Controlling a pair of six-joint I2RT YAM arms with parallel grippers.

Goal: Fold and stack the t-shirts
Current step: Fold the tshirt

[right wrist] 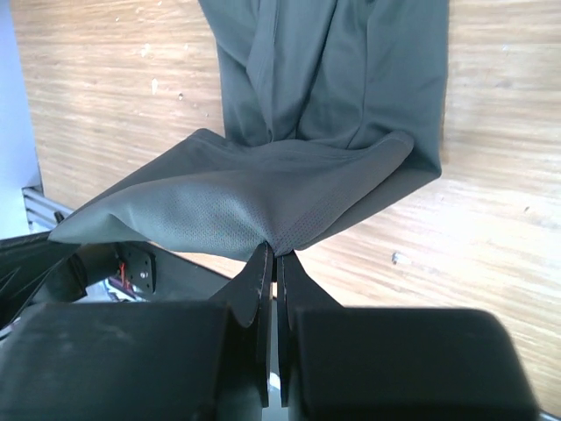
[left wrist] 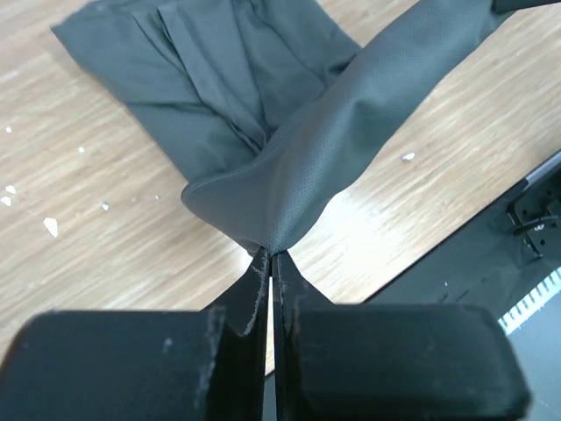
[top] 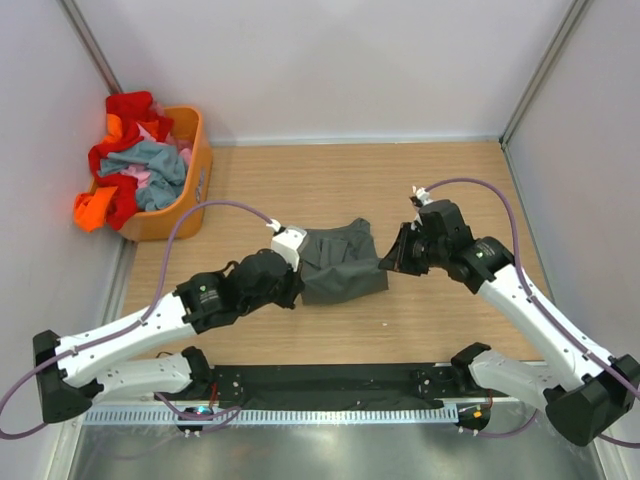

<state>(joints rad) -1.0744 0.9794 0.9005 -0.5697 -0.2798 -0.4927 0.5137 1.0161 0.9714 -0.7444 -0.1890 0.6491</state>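
A plain dark grey t-shirt [top: 340,262] lies partly folded in the middle of the wooden table. My left gripper [top: 296,272] is shut on its near left corner [left wrist: 263,230] and holds that corner lifted. My right gripper [top: 390,260] is shut on its near right corner [right wrist: 280,230], also lifted, so the near edge hangs stretched between the two grippers. The rest of the shirt [right wrist: 333,79] lies flat in long folds beyond them. Red, orange, pink and blue-grey t-shirts [top: 135,160] are heaped at the back left.
The heap fills an orange plastic basket [top: 185,205] at the back left corner, with cloth spilling over its left rim. White walls close the table on three sides. A black strip [top: 330,385] runs along the near edge by the arm bases.
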